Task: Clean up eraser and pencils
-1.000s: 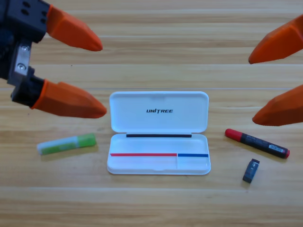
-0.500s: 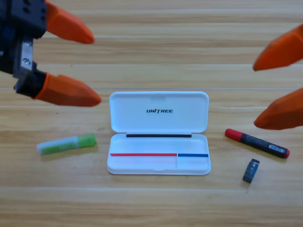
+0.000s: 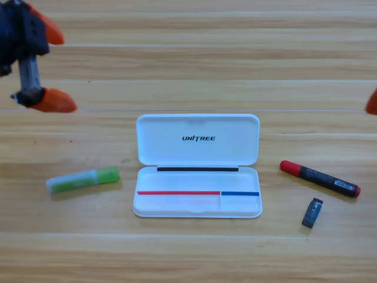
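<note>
From the high view, the open white rectangular plastic case (image 3: 197, 167) is seen mid-counter (image 3: 194, 65), with the lime-green whitish-ended pencil (image 3: 83, 180) to its left and the slim black red-capped pencil (image 3: 320, 178) and small dark rectangular eraser (image 3: 312, 213) to its right, all lying apart. The left hand (image 3: 52, 68) is seen at the upper left corner, spread wide and holding nothing. Of the right hand (image 3: 372, 103) only what is probably one orange tip is shown at the right edge, so its state cannot be told.

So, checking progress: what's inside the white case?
Nothing yet: the open white case holds no items. The green pencil, black pencil and eraser lie outside it on the table.
</note>
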Robot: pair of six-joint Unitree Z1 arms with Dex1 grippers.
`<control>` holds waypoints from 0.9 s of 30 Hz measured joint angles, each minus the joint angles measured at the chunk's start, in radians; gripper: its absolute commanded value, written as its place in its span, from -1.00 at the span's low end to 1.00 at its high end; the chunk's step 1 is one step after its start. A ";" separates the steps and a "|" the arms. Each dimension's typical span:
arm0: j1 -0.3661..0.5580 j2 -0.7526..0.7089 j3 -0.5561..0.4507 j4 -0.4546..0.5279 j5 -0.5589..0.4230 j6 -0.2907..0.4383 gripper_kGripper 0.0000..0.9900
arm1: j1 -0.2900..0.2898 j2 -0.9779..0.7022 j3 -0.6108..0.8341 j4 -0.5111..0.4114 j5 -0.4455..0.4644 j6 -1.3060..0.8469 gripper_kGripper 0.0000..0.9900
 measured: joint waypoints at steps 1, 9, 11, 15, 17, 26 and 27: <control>0.030 0.007 0.000 0.000 0.000 0.023 0.87 | -0.008 0.005 0.000 0.014 -0.005 0.036 0.79; 0.221 0.091 0.031 0.008 -0.054 0.122 0.83 | -0.055 0.197 0.071 0.050 0.011 0.165 0.92; 0.264 0.118 0.022 0.035 -0.104 0.147 0.80 | -0.057 0.257 0.070 0.050 0.027 0.232 0.93; 0.360 0.222 -0.072 0.177 -0.250 0.238 0.81 | -0.061 0.374 0.063 0.050 0.027 0.384 0.94; 0.380 0.263 -0.084 0.183 -0.260 0.241 0.81 | -0.062 0.414 0.056 0.050 0.027 0.442 0.93; 0.405 0.384 -0.083 0.173 -0.298 0.229 0.92 | -0.065 0.487 -0.002 0.042 0.032 0.565 0.80; 0.405 0.391 -0.083 0.159 -0.297 0.222 0.94 | -0.065 0.494 -0.002 0.038 0.033 0.584 0.80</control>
